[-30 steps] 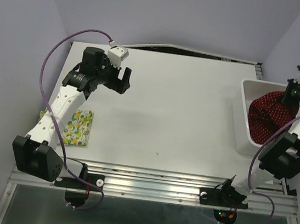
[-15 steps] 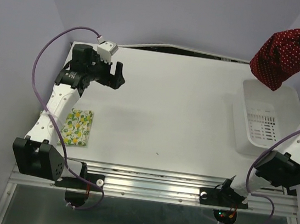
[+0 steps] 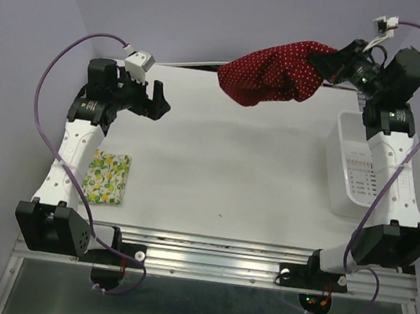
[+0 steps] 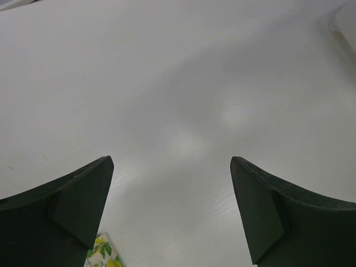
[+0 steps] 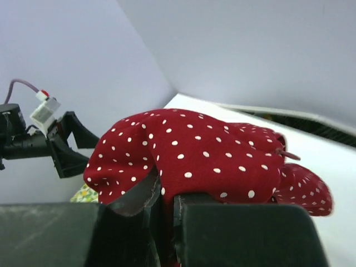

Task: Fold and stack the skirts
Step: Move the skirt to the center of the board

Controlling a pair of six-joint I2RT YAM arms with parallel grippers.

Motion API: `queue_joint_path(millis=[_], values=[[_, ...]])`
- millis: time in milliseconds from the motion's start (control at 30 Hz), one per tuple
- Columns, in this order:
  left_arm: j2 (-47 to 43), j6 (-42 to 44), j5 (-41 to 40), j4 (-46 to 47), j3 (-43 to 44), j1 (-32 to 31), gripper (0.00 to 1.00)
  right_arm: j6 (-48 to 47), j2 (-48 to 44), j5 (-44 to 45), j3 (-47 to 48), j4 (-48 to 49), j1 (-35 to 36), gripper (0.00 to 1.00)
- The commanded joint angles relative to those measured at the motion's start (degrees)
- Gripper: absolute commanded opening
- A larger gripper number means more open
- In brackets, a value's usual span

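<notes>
Red polka-dot skirt [image 3: 271, 78] hangs pinched in our right gripper [image 3: 323, 63] above the table [image 3: 232, 168] (our left gripper [image 3: 158, 101] stands spread wide).

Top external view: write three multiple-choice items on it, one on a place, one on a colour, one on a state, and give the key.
1. The lemon-print skirt lies
A. in the air
B. on the table, left side
C. on the floor

2. The held skirt in the right claw is
A. dark red with white dots
B. plain blue
C. green striped

3. The left claw is
A. shut on cloth
B. out of view
C. open, empty

B: it lies flat near the left edge.
A: dotted red cloth hangs from that claw.
C: its fingers stand apart over bare table.
</notes>
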Motion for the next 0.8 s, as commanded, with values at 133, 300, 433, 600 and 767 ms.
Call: queue_joint_path(millis=[133,300,433,600,767], values=[[-3.9,4.3,2.4,-1.1,1.4,0.0,0.98,4.7,-8.8,-1.1,-18.5,10.1,9.2,0.01],[-6.7,6.6,3.2,-3.4,0.3,0.0,0.98,6.9,-14.9,1.7,-28.6,6.0,13.2,0.01],[-6.4,7.0,4.8,-3.8,-1.5,0.0,0.98,11.1,-13.8,7.6,-35.7,9.7,13.7,0.02],[-3.7,7.4,6.6,-4.1,-3.0,-0.1,0.96,15.5,2.5,10.3,-35.4,14.5,14.9,0.05],[-1.8,7.4,6.8,-4.1,-3.7,-0.1,0.96,19.5,16.6,10.2,-28.2,19.7,16.0,0.21]])
